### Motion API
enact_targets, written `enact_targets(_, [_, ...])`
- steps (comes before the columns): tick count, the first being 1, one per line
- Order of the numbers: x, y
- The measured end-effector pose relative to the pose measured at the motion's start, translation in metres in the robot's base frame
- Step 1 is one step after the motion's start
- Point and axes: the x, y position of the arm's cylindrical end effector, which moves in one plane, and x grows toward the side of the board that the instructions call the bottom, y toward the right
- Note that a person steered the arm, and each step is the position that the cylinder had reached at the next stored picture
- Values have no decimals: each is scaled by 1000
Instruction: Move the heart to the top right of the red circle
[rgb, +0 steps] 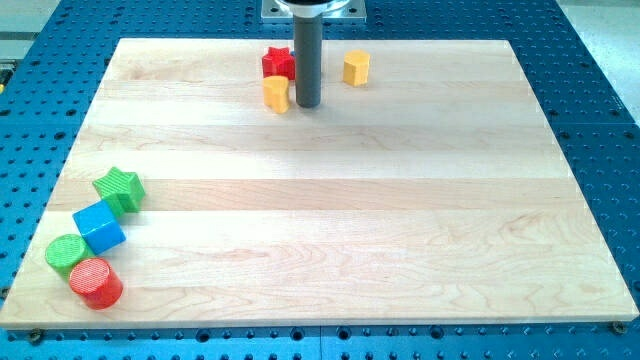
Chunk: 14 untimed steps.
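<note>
— Surface? Lying flat: pale wooden board (330, 200), grain bands running across, resting on a blue perforated table (600, 90) showing on all sides. Grey metal mount (312, 10) peeking in at the view's top.

— Rod? Hanging straight down, my tip (307, 104) sitting near the board's top edge, just right of a yellow block (276, 94), shape unclear, possibly the heart. No jaws here, only a bare rod, clamping on nothing.

— Others up there? Red star-like block (278, 63) just left of the rod; yellow hexagon-like block (356, 67) off to the right.

— Red circle? Sitting far away at the view's bottom left, red cylinder (96, 283), touching a green cylinder (66, 254); blue cube (99, 227) and green star (120, 188) clustering above.
</note>
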Motion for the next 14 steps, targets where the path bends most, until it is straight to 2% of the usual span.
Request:
enact_targets(1, [-36,2])
enact_targets(2, [-43,-13])
enact_targets(3, [19,-44])
enact_targets(4, [130,-42])
enact_targets(5, [105,-34])
enact_targets(6, [67,-63])
enact_targets(7, [76,-87])
enact_targets(8, [23,-87])
enact_targets(9, [36,-117])
enact_targets(10, [119,-110])
enact_targets(11, [172,-99])
enact_targets(12, [155,-105])
enact_targets(13, [160,-115])
enact_targets(14, [217,-118])
